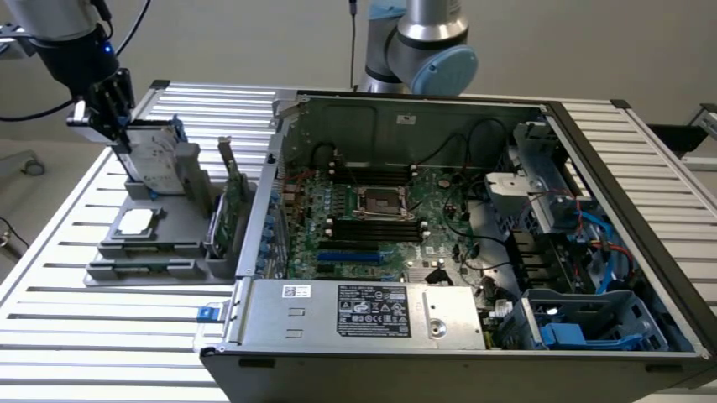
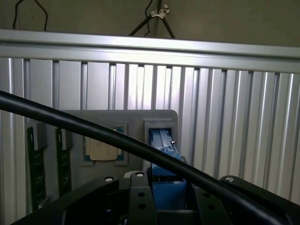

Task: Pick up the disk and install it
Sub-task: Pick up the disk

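Blue plastic shows between the two fingers of my claw (image 2: 165,194) in the wrist view: that is the frame of the disk (image 2: 161,145), and I read the claw as clamped on its upper edge. From the exterior view, the claw (image 1: 121,134) sits over the grey holder (image 1: 146,243) at that view's left, with the disk (image 1: 160,155) standing upright on edge beneath it. The holder's slot keeps it vertical, I think, so that the top edge is free to be pinched from above. Its lower end sits at the slot, and I cannot tell whether it has cleared it. Beside it in the same holder lie a small square chip (image 1: 137,221) and green cards (image 1: 230,206), each in its own place. The open computer case (image 1: 404,101) lies well apart on the slatted table (image 1: 67,319), so nothing is installed yet. A black cable (image 2: 70,122) crosses the wrist view.
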Robot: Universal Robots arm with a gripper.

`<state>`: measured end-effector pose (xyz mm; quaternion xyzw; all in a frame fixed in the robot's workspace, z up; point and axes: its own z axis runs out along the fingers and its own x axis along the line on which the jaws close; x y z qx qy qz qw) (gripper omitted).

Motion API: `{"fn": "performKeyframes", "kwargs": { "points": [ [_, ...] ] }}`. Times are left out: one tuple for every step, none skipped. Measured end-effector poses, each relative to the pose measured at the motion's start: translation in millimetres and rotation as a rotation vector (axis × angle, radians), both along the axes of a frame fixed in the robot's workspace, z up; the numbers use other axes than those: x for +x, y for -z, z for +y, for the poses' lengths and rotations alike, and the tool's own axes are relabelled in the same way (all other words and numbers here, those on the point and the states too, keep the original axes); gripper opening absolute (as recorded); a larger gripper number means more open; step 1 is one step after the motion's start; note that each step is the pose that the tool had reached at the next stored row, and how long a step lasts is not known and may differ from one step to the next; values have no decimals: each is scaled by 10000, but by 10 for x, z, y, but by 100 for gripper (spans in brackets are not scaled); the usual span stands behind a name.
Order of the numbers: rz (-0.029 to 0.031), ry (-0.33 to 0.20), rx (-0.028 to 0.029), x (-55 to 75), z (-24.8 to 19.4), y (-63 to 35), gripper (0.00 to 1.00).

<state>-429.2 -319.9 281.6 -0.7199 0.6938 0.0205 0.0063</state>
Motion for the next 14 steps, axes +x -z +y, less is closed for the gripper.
{"fn": "performKeyframes", "kwargs": {
  "points": [
    [0, 0, 12, 0, -3, 0, 33],
    [1, 0, 22, 0, -6, -1, 33],
    [1, 1, 31, 0, -7, 0, 33],
    [0, 1, 38, 0, -8, 0, 33],
    [0, 1, 44, 0, -9, 0, 33],
    [0, 0, 49, 0, -10, 0, 33],
    [0, 0, 52, 0, -9, 0, 33],
    [1, 1, 55, 0, -9, 0, 33],
    [1, 1, 57, 0, -9, 0, 33],
    [0, 0, 58, 0, -9, 0, 33],
    [0, -1, 59, 0, -10, 0, 33],
    [0, -3, 59, 0, -10, 0, 33],
    [0, -4, 59, 0, -10, 0, 33],
    [-1, -4, 59, 0, -10, -2, 33]
  ]
}}
